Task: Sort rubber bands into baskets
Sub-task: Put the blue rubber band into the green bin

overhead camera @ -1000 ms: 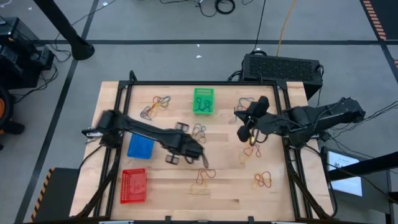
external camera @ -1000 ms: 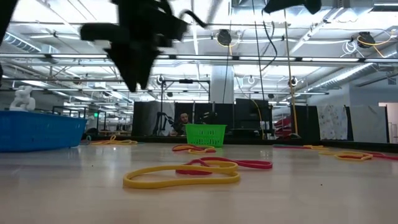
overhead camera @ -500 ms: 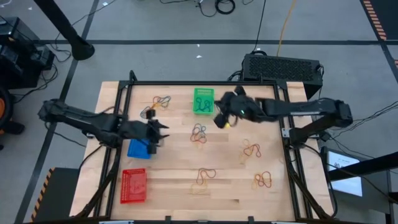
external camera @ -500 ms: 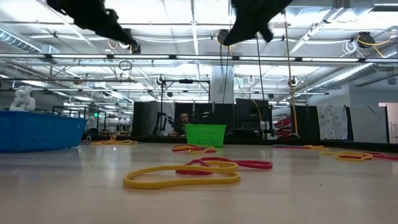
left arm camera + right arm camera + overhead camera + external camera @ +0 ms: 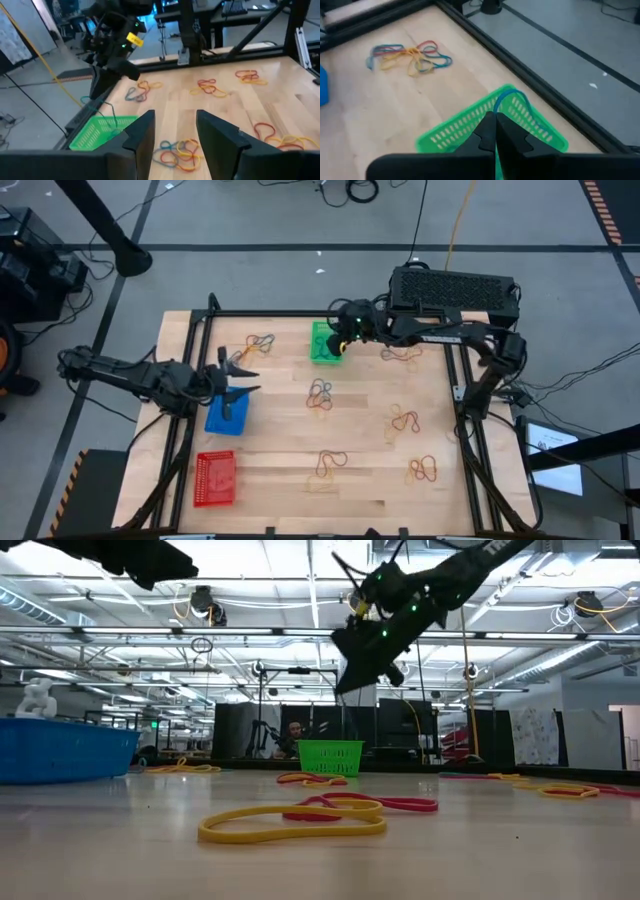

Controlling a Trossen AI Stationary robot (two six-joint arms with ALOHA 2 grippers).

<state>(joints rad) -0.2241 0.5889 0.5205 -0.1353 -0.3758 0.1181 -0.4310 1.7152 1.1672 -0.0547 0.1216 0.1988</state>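
My right gripper (image 5: 338, 343) (image 5: 492, 120) is shut above the green basket (image 5: 322, 353) (image 5: 470, 125) at the table's far side. It has a dark teal rubber band (image 5: 506, 95). My left gripper (image 5: 247, 378) (image 5: 175, 135) stands open, with nothing between its fingers, at the table's left above the blue basket (image 5: 225, 416). The red basket (image 5: 214, 478) sits nearer the front edge. Clumps of red, yellow and dark rubber bands lie flat on the wood (image 5: 320, 392) (image 5: 258, 342) (image 5: 403, 420) (image 5: 330, 463) (image 5: 425, 470). My right gripper pinches the teal band (image 5: 499, 102) between its two fingertips. The fingers slant down, coming from the table's right side. The band hangs slack below them as a thin loop (image 5: 111, 114) reaching down to the green basket (image 5: 97, 132). I cannot tell whether it touches the mesh.
A large black box (image 5: 452, 288) stands just beyond the table's far right corner. A black rail frame (image 5: 300, 313) runs along the table's edges. Another clump of bands (image 5: 400, 352) lies under my right arm. Bare wood shows between the clumps.
My left gripper has drawn back from the table's middle to the left side over the blue basket and tipped from pointing down to nearly level. My right gripper, still shut, has swung from the right part of the table toward the far edge and sunk over the green basket.
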